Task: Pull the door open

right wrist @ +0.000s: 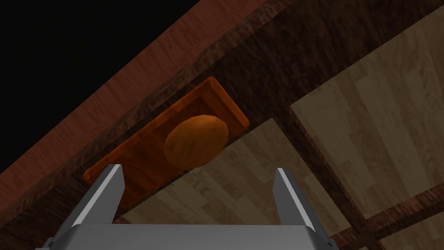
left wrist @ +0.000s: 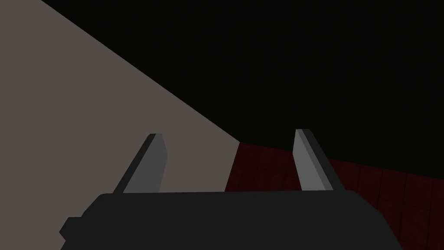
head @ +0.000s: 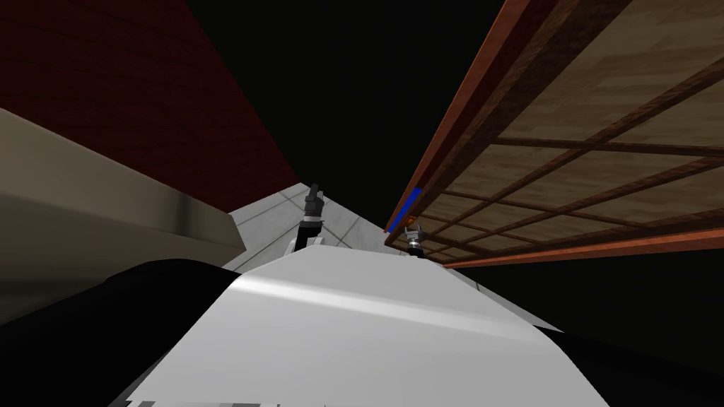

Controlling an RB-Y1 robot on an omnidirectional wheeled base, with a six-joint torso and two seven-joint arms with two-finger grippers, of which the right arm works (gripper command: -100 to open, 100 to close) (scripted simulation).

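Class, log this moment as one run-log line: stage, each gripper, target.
stage: pre-grasp | right gripper: open, facing round orange knob on wooden panelled door, not touching | left gripper: open, holding nothing

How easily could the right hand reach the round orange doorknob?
Probably yes, quite easily: the right hand is open, and the round orange knob sits just ahead of it with nothing between them.

The door (head: 565, 141) stands on the right. Its knob (right wrist: 196, 141) sits on a plate (right wrist: 138, 154), just before the right fingers (right wrist: 104, 195).
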